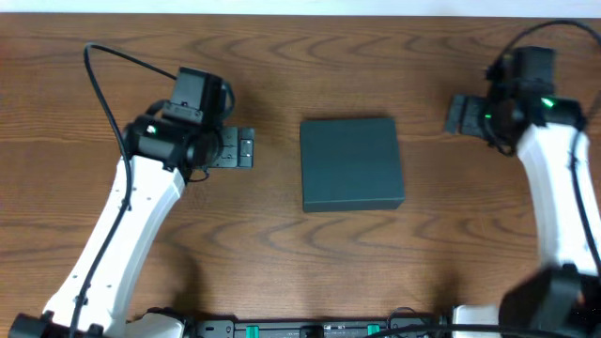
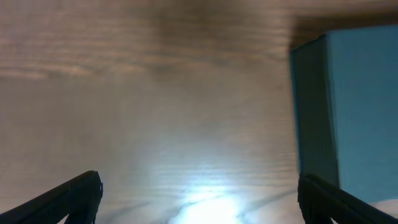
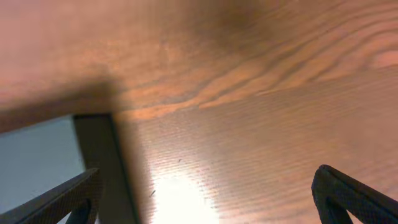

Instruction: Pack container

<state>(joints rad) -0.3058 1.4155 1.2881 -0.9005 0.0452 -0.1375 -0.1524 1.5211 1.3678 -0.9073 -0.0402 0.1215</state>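
Note:
The container [image 1: 352,164], a dark teal square box with its lid down, lies flat at the middle of the wooden table. My left gripper [image 1: 240,148] hovers to its left, open and empty, and points toward it. In the left wrist view the container [image 2: 354,106] fills the right side, beyond the wide-apart fingertips [image 2: 78,194] of the gripper [image 2: 199,199]. My right gripper [image 1: 460,115] is off the box's upper right corner, also open and empty. In the right wrist view the container [image 3: 43,149] shows at the lower left, behind the left finger of the gripper [image 3: 208,199].
Bare wood table [image 1: 282,56] surrounds the box. A black cable [image 1: 103,84] loops over the left arm. Black base equipment [image 1: 300,329] runs along the front edge. The table's far edge [image 1: 300,13] lies at the top.

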